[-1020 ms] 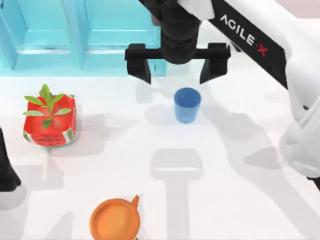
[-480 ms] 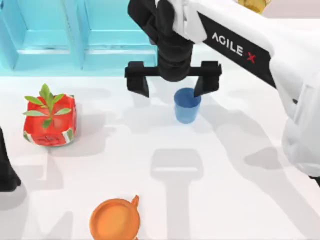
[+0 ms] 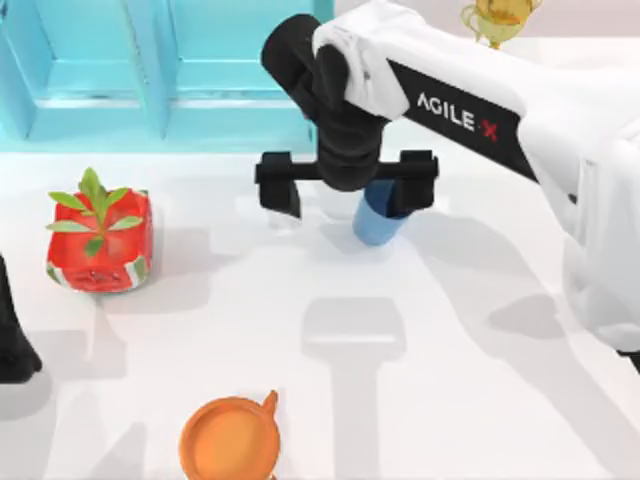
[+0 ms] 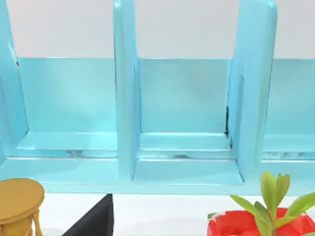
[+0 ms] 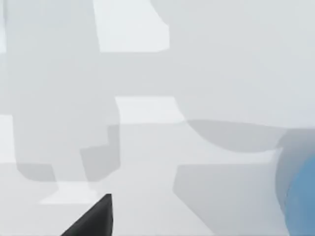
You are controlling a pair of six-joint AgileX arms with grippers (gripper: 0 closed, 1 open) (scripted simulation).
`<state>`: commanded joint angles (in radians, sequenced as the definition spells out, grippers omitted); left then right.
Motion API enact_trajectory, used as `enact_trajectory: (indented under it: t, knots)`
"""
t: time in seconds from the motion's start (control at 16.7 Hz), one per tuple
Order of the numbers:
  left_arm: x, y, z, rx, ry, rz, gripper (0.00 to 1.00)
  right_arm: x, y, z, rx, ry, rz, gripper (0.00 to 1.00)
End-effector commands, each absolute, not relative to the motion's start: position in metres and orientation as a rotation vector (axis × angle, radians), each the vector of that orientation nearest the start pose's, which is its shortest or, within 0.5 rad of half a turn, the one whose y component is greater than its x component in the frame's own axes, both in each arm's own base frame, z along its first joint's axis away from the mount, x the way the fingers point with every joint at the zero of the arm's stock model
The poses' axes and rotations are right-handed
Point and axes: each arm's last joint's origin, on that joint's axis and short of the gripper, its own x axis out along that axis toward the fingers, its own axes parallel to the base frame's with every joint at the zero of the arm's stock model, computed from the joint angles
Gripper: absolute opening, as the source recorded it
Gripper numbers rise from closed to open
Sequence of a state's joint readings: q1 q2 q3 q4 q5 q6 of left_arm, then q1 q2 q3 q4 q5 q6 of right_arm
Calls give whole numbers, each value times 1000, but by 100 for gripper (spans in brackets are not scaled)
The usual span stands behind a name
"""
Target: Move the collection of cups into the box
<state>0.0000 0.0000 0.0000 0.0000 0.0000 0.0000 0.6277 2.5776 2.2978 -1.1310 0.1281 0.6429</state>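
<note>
**Blue cup not yet gripped**

My right gripper (image 3: 347, 190) hangs low over the blue cup (image 3: 376, 226), fingers spread wide. One finger (image 3: 417, 185) overlaps the cup's rim, so the cup is off centre. Nothing is held. The cup stands on the table (image 3: 480, 400), just in front of the box (image 3: 150, 70). My left arm (image 3: 12, 340) is parked far left of the cup. As I judge it, grasp, lift and drop remain.

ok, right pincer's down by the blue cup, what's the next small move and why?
Probably shift the right pincer a touch toward the table's right before closing. It is open, but the blue cup sits under its right-hand finger rather than centred in the gap, so closing now would likely knock it over. The left arm is parked at the table's left edge.
</note>
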Motion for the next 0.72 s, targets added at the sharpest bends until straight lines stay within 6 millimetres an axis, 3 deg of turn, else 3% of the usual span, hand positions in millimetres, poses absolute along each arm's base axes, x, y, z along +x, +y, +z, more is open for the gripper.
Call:
enact_trajectory:
  t: [0.06, 0.72]
  knots:
    - [106, -1, 160, 0, 0, 0, 100, 417, 306, 134, 7, 1371, -8, 100]
    - [106, -1, 160, 0, 0, 0, 100, 417, 306, 134, 7, 1371, -8, 17]
